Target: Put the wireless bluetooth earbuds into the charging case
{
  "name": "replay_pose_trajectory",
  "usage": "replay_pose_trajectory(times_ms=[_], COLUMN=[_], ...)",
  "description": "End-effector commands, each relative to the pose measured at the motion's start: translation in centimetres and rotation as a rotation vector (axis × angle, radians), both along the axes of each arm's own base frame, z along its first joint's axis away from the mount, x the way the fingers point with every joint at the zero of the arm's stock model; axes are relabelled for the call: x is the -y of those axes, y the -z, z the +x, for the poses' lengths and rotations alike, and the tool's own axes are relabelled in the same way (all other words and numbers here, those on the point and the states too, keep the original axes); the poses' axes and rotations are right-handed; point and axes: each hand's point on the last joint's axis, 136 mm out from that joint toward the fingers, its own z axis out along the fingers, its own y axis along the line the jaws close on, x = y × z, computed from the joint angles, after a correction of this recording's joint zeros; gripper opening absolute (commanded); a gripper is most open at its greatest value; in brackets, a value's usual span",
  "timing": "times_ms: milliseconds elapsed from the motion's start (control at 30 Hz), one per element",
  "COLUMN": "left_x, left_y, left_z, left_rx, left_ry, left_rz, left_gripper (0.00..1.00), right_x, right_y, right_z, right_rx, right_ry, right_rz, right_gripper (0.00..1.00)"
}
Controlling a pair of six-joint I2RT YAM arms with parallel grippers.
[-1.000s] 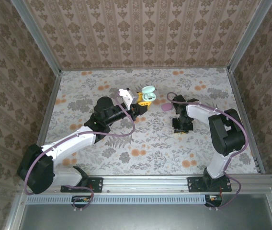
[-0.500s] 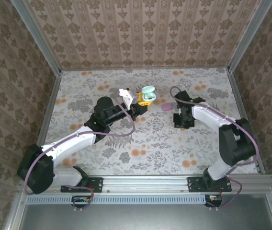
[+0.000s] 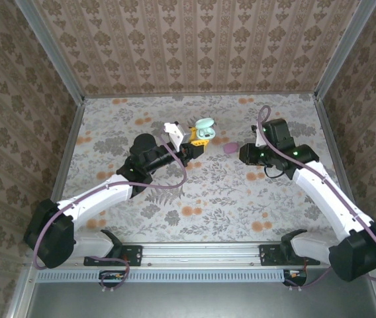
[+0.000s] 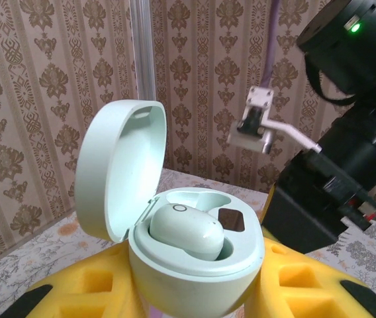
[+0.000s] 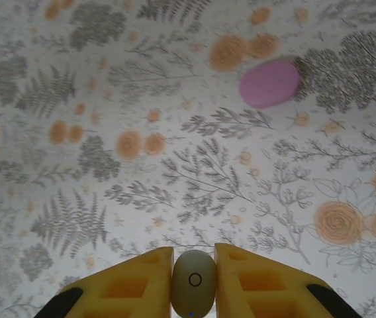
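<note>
My left fingers (image 4: 95,291), yellow and padded, are clenched around the base of the mint-green charging case (image 4: 194,265). They hold it upright off the worktop so that its mouth faces up. The lid (image 4: 118,172) is swung back to the left of the opening, out of the way of anything coming in. One pale earbud (image 4: 188,228) already sits in the well nearer these fingers. Just to its right the second well (image 4: 232,219) is bare, with a dark patch on the flat top beside it. I judge that I am holding the case steady and open as a target for my other hand.

Further right, between my two sets of fingers, a pink oval pebble (image 5: 269,83) lies on the flowered worktop (image 5: 75,165). It is ahead of my right fingers and a little to their right. It looks like a closed case, though the view is too soft to be sure. Neither hand touches it.

My right fingers (image 5: 135,278) are pinched tight on the second earbud (image 5: 193,283), one pad on each side. Its round, ring-marked face is turned up towards my wrist, and it is off the worktop. From overhead these fingers point left towards the open case, apart from it. I judge the task to be half done: this earbud has yet to be carried across and turned to fit the bare well.
</note>
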Motion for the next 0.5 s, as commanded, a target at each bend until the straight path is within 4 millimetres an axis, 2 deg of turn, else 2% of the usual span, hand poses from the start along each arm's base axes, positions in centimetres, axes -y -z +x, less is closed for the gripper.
replay_pose_trajectory(times_ms=[0, 300, 467], left_x=[-0.2, 0.1, 0.6], left_y=[-1.2, -1.5, -1.4], left_z=[-0.1, -0.7, -1.1], left_rx=[0.032, 0.039, 0.028], left_ry=[0.005, 0.042, 0.083], left_rz=[-0.026, -0.031, -0.025], left_gripper=[0.32, 0.32, 0.32], right_x=[-1.6, -3.3, -4.7], right_y=[-4.3, -12.1, -14.8], right_z=[-0.4, -1.5, -2.3], right_rx=[0.116, 0.317, 0.366], right_ry=[-0.058, -0.137, -0.200], right_rz=[0.110, 0.264, 0.316], right_gripper=[0.23, 0.23, 0.23])
